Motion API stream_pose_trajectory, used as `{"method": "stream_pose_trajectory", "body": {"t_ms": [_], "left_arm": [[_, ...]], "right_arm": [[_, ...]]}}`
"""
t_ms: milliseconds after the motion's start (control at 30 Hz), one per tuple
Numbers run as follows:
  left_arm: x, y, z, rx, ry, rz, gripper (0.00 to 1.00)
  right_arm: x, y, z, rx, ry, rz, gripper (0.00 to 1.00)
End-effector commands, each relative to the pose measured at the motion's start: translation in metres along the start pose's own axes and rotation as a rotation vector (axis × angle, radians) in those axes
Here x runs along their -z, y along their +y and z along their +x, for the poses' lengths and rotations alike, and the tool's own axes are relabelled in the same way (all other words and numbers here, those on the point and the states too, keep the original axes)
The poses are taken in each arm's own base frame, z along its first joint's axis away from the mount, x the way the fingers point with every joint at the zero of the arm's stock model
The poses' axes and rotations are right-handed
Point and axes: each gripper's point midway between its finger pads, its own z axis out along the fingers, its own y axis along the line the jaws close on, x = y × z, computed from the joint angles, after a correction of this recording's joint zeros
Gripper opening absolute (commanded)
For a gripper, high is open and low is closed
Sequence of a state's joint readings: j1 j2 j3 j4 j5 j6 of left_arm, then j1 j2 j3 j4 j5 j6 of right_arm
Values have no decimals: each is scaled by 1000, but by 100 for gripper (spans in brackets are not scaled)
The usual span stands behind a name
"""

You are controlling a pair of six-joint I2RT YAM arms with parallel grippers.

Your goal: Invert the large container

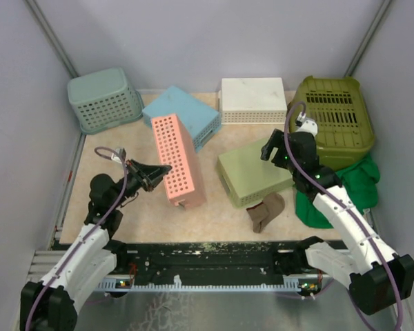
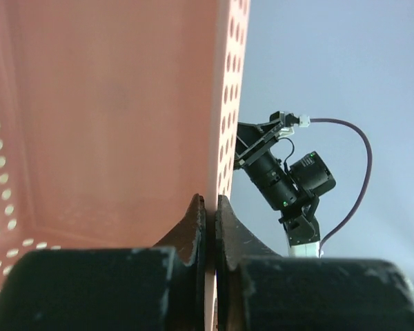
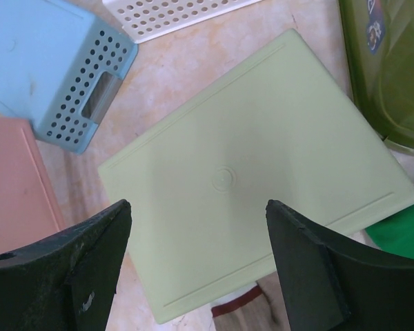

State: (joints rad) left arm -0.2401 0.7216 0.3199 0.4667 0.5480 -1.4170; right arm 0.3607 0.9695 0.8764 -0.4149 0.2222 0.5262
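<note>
Pink container (image 1: 178,162) stands tipped on its long side mid-bench (image 1: 145,214), its perforated wall pinched by the clenched left tool (image 2: 208,221). The right tool (image 3: 196,207) hangs released above an upturned pale green container (image 3: 262,172).

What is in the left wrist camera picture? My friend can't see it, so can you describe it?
The left pincer is pinched shut on the thin wall of a pink basket with small round holes, which fills the left half of the picture. On the right, the other arm with a purple cable shows against a pale wall.
</note>
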Motion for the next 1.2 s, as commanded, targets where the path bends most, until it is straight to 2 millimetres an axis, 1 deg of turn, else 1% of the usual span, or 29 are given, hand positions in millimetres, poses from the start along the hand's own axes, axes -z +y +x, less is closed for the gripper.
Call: {"method": "stream_pose_trajectory", "body": {"t_ms": [0,67,133,200,267,300,367,400,433,533,633,700,800,900,967,1033,1133,1167], "left_arm": [[7,3,-11,98,-101,81,0],[15,10,-9,140,-126,135,0],[22,22,-3,152,-114,148,0],[27,38,6,177,-84,118,0],[36,55,14,217,-83,102,0],[42,66,17,236,-96,93,0],[49,80,19,261,-120,70,0],[49,87,18,265,-129,49,0],[50,87,18,246,-137,48,0],[49,104,14,216,-167,-57,0],[55,122,1,187,-264,-170,2],[60,131,-5,179,-314,-213,2],[63,141,-4,198,-323,-255,2],[65,147,-1,202,-307,-318,4],[69,155,2,226,-303,-384,6],[74,169,6,264,-301,-449,10],[80,183,10,319,-312,-510,22],[82,184,10,321,-317,-517,31]], "right_arm": [[7,13,-11,-55,-20,-72,79],[7,14,-10,-53,-13,-74,79],[6,13,-7,-52,0,-74,79],[5,13,-4,-57,5,-76,79],[5,12,0,-60,12,-79,79],[6,11,2,-61,14,-78,79],[6,9,6,-60,21,-76,79],[7,9,7,-60,25,-76,79],[7,8,9,-58,29,-77,79],[7,7,15,-53,47,-80,79],[9,9,20,-49,64,-96,79],[11,9,24,-43,76,-110,79],[9,8,29,-37,88,-108,79],[5,10,32,-35,103,-115,79],[3,12,32,-37,108,-123,79],[2,14,32,-40,105,-130,79],[0,14,33,-43,107,-131,79],[0,14,34,-44,109,-131,79]]}}
